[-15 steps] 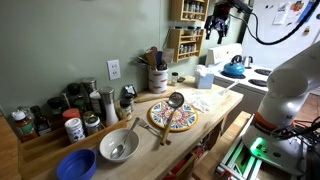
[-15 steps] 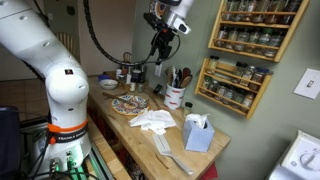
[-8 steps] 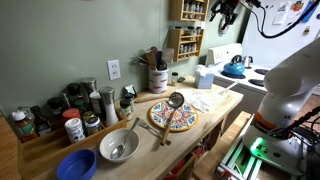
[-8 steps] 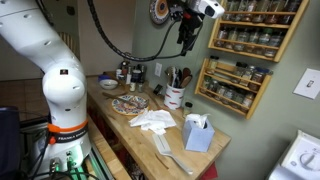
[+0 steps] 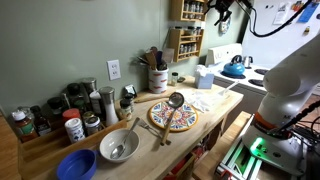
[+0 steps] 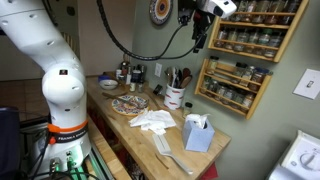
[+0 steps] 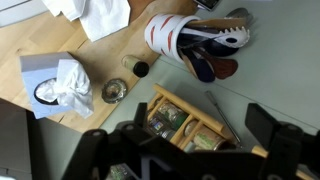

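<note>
Wrist view: looks down at a slant between the fingers (image 7: 268, 125), spread wide and empty, onto the jar tops of the lower spice rack (image 7: 185, 122). Touches nothing.

Places the gripper (image 6: 200, 38), in an exterior view, high on the wall, just beside the upper spice rack (image 6: 255, 30), above the lower one and well above the worktop (image 6: 140, 135).

Judged from that: approach made, nothing gripped yet, no jar visibly out of its row. Closing on a jar and lifting it out not yet done.

Seen from the wrist alone: the rack from above, the striped utensil crock (image 7: 190, 45) and tissue box (image 7: 55, 82) on the wood below it, and a corner of white cloth (image 7: 100, 15).

Seen from outside alone: the gripper's height and both racks. Also, in an exterior view, the patterned plate (image 5: 185, 124) with a ladle (image 5: 175, 100) across it, a white bowl (image 5: 118, 146), a blue bowl (image 5: 76, 164) and the bottles along the wall.
</note>
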Available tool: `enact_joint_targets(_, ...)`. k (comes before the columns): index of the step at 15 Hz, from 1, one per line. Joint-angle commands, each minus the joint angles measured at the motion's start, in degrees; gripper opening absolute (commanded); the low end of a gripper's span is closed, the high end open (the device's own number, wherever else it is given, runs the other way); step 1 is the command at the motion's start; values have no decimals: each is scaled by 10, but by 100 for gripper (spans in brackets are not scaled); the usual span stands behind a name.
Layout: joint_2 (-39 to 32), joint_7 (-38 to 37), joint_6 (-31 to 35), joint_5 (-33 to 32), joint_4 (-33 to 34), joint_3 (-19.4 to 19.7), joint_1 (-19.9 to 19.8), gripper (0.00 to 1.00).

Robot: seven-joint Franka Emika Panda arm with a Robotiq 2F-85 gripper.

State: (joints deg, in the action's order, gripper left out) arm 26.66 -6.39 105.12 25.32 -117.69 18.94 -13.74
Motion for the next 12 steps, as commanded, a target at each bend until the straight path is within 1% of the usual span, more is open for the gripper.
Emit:
enact_joint_targets(1, -3, 1, -3, 2, 4, -2, -4, 100)
enact_joint_targets(2, -17, -11, 32, 15, 10, -6, -4, 100)
enact_joint_targets(4, -44, -39, 81, 43, 34, -4, -1, 100)
enact_joint_targets(8, -86, -90, 215, 71, 62, -7, -4, 100)
enact_joint_targets(12, -114, -130, 300, 104, 81, -5, 1, 100)
